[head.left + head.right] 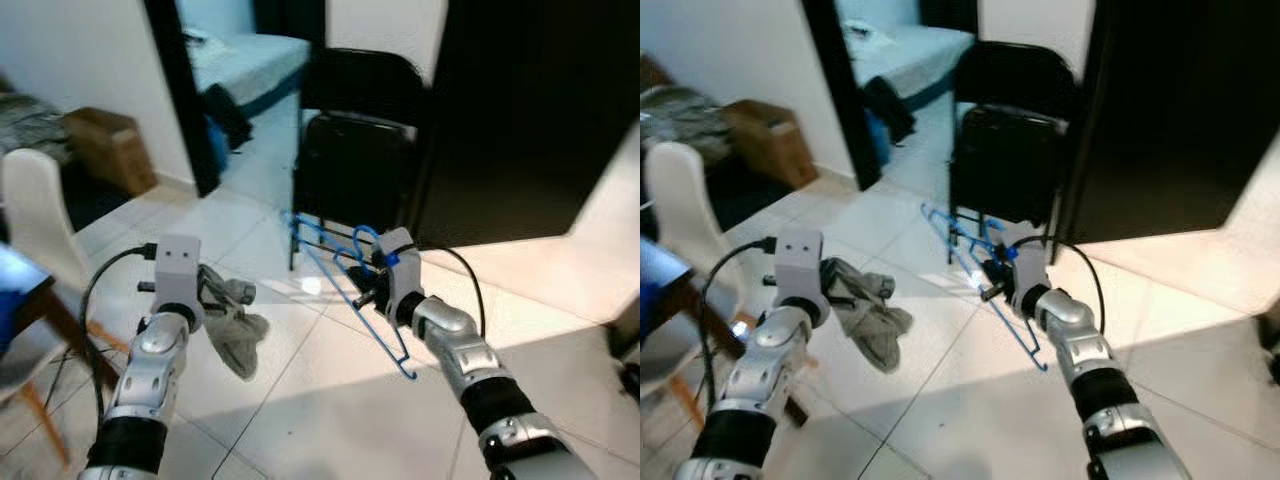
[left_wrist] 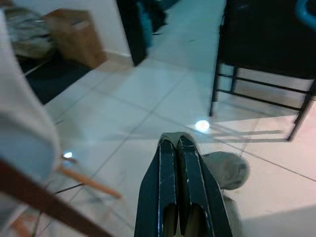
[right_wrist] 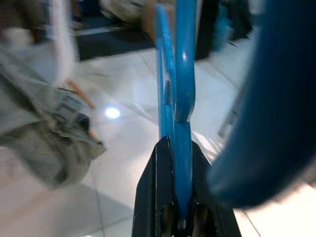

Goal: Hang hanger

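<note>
Blue plastic hanger [image 1: 345, 285] held off the floor by the right gripper [image 1: 372, 285], fingers clamped on its neck just below the hook. In the right wrist view the two black fingers pinch the blue bar [image 3: 178, 123] between them, no gap. The frame hangs down and out to both sides of the grip, one arm reaching toward the black chair [image 1: 355, 140], the other dropping toward the tiles.

Left gripper [image 1: 205, 290] closed on a grey cloth [image 1: 235, 335], which droops limp below it; the left wrist view shows the fingers [image 2: 170, 182] pressed together with cloth at the tips.

Handling, as judged: the hanger looks light, thin and stiff, with smooth plastic that may twist or slip in a two-finger pinch. Hold near the neck seems right, since it leaves the hook free and keeps the frame balanced. The long arms could snag on the chair legs when swung.

No rail or rod can be made out. A white chair [image 1: 35, 215] and a cardboard box [image 1: 110, 145] stand off to the left.
</note>
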Available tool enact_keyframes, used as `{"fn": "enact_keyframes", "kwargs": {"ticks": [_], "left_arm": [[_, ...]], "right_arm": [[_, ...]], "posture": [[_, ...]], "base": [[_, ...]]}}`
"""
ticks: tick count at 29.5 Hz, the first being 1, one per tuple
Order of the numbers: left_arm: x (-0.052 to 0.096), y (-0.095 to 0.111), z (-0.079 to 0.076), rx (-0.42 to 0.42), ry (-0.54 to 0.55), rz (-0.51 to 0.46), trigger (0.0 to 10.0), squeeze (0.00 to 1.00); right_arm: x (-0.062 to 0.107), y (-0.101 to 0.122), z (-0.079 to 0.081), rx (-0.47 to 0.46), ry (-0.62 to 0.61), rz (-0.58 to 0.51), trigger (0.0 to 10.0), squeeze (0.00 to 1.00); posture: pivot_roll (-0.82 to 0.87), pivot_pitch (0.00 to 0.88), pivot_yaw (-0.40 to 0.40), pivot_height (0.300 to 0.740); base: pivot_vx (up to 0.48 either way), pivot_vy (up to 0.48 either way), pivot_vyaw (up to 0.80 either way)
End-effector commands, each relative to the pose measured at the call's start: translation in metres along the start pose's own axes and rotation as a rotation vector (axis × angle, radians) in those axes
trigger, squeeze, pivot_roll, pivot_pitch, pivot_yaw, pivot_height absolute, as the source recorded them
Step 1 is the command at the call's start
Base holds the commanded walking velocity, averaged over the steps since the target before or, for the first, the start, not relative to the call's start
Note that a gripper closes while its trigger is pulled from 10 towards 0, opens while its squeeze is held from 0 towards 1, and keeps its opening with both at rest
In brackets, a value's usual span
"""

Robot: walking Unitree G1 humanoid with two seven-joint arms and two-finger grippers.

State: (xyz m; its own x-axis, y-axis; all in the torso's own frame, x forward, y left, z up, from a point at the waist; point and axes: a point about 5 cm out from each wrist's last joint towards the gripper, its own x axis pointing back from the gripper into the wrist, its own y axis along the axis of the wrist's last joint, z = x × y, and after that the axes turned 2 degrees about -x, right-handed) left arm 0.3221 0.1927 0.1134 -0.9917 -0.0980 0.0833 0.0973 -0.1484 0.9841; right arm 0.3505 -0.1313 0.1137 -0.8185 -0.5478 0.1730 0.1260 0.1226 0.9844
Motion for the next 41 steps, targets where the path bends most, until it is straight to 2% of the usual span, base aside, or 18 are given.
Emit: {"fn": "enact_keyframes", "kwargs": {"ticks": [1,32,38,41], "left_arm": [[-0.001,0.0,-0.002,-0.013,-0.007,0.002,10.0,0.0],[-0.001,0.003,-0.002,-0.038,0.009,-0.006,10.0,0.0],[0.0,0.012,0.006,-0.021,0.045,-0.063,10.0,0.0],[0.002,0.027,0.017,-0.01,0.098,-0.129,10.0,0.0]], "right_arm": [[0.003,-0.004,-0.003,-0.017,-0.007,0.002,10.0,0.0],[0.002,0.001,-0.003,-0.037,0.006,-0.031,10.0,0.0],[0.004,0.002,-0.008,-0.094,-0.03,-0.053,10.0,0.0],[0.005,0.003,-0.01,-0.11,-0.036,-0.068,10.0,0.0]], "posture": [[0.0,0.009,-0.004,0.74],[0.0,0.024,-0.004,0.74],[-0.01,0.022,-0.001,0.74],[-0.01,0.023,-0.002,0.74]], "base": [[0.0,0.0,0.79],[0.0,0.0,0.79],[0.115,0.0,0.26],[0.48,0.0,0.0]]}}
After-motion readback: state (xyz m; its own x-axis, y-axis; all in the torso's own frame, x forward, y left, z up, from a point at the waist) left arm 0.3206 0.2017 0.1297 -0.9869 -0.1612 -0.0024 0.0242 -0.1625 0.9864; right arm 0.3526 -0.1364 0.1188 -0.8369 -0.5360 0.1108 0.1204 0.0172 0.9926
